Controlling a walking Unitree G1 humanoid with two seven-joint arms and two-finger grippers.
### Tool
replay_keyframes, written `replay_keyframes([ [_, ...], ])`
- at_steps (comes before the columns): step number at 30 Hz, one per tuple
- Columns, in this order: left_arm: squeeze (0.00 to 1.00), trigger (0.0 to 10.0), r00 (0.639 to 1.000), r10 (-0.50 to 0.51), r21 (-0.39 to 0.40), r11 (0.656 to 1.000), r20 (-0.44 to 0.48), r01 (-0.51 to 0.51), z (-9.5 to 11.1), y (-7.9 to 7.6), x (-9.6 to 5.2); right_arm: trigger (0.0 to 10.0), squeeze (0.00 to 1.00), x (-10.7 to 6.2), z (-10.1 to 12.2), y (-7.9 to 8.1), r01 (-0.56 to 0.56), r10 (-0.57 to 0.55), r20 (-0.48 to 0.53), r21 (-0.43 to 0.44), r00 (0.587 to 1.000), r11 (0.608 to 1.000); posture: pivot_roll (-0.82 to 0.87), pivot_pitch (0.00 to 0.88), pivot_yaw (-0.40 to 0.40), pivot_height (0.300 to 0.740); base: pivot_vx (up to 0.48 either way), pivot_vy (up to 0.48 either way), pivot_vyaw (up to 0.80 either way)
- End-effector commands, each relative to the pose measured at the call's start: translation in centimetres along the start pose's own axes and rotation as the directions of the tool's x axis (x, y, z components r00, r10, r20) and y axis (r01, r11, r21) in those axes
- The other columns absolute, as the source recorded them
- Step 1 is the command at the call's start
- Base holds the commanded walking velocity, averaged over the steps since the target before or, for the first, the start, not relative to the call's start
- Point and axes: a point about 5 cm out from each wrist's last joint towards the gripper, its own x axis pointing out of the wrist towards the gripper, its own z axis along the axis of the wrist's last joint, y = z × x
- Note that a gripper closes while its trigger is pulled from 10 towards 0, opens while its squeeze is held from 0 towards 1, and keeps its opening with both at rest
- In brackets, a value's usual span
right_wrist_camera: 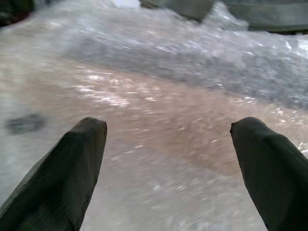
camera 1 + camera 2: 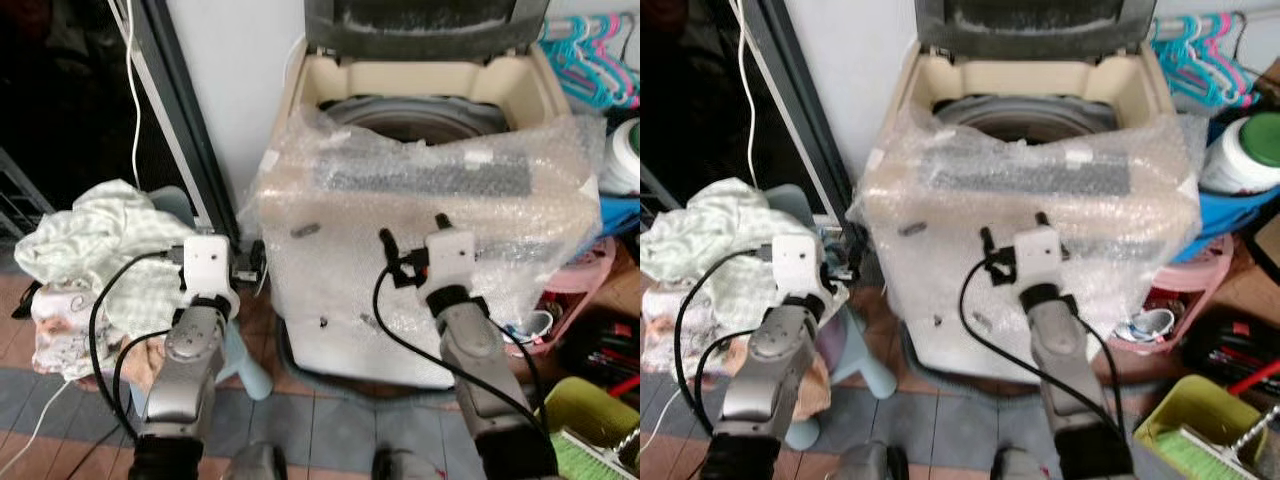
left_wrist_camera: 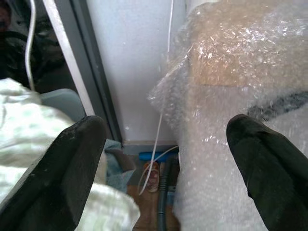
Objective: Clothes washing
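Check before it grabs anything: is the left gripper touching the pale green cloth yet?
Cannot tell. In the left wrist view the open left gripper has one finger overlapping the pale green cloth, with no plain gap or contact.

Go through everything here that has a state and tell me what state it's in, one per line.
Washing machine lid: raised open.
Washing machine: front wrapped in bubble wrap.
Drum: exposed; contents cannot be told.
Clothes: heaped, not loaded.
Left gripper: open, empty.
Right gripper: open, empty.

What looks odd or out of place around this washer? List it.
The washing machine has bubble wrap draped over its front and control panel, though its lid is open. The clothes sit in a loose heap on a stool to its left. Both grippers, left and right, are open and hold nothing.
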Motion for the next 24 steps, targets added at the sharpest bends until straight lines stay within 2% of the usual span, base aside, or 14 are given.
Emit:
replay_keyframes([
  [1, 0.00, 10.0, 1.000, 0.011, 0.007, 1.000, -0.009, -0.011, -0.16, 0.24, -0.05, 10.0, 0.00, 0.04, 0.01, -0.12, -0.003, 0.003, 0.003, -0.001, 1.000, 1.000, -0.03, 0.000, 0.087, 0.740, -0.266, 0.000, 0.00],
  [6, 0.00, 10.0, 1.000, 0.011, 0.000, 1.000, -0.001, -0.011, -0.06, 0.25, -0.05, 10.0, 0.00, 0.02, 0.08, -0.08, -0.010, 0.010, 0.007, -0.001, 1.000, 1.000, -0.03, 0.000, 0.088, 0.740, -0.101, 0.000, 0.00],
  [11, 0.00, 10.0, 1.000, 0.028, -0.018, 0.999, -0.006, -0.028, -0.09, 0.40, -0.07, 10.0, 0.00, -0.01, 0.19, -0.04, -0.018, 0.018, 0.013, -0.004, 1.000, 1.000, -0.03, 0.000, 0.087, 0.740, 0.000, 0.000, 0.79],
  [13, 0.00, 10.0, 0.999, 0.035, -0.021, 0.999, -0.009, -0.036, -0.10, 0.47, -0.08, 10.0, 0.00, -0.01, 0.18, -0.08, -0.017, 0.017, 0.013, -0.002, 1.000, 1.000, -0.03, 0.000, 0.086, 0.740, 0.000, 0.319, 0.58],
  [24, 0.00, 10.0, 0.999, 0.051, -0.015, 0.999, -0.011, -0.051, -0.02, 0.62, -0.04, 10.0, 0.00, 0.01, 0.08, -0.13, -0.017, 0.017, 0.004, 0.017, 1.000, 1.000, -0.03, 0.000, 0.088, 0.740, 0.000, 0.480, 0.00],
])
